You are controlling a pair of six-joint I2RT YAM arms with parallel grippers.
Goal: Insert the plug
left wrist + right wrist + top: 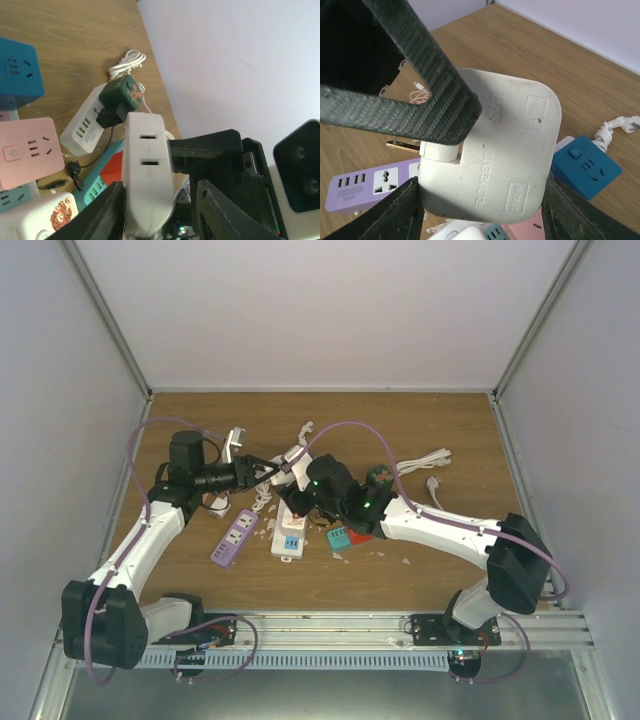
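Note:
The plug point(505, 160) is a white folding adapter, held in the air between both arms over the middle of the table point(290, 462). My right gripper point(482, 200) is shut on it, one finger on each side. A brass prong point(400, 146) sticks out at its left edge. In the left wrist view the plug point(147, 175) shows two slots and stands between the fingers of my left gripper point(160, 187). The left finger point(102, 215) rests against it and the other finger point(220, 210) stands apart, so the jaws are open. One left finger point(410, 90) lies over the plug's hinge.
Below the grippers lie a purple power strip point(232, 537), a white strip point(290, 535) and a teal one point(340, 537). A blue cube socket point(585, 167), a pink socket point(30, 150) and a green adapter point(120, 92) on a white strip are nearby. A coiled white cable point(425, 462) lies at the right.

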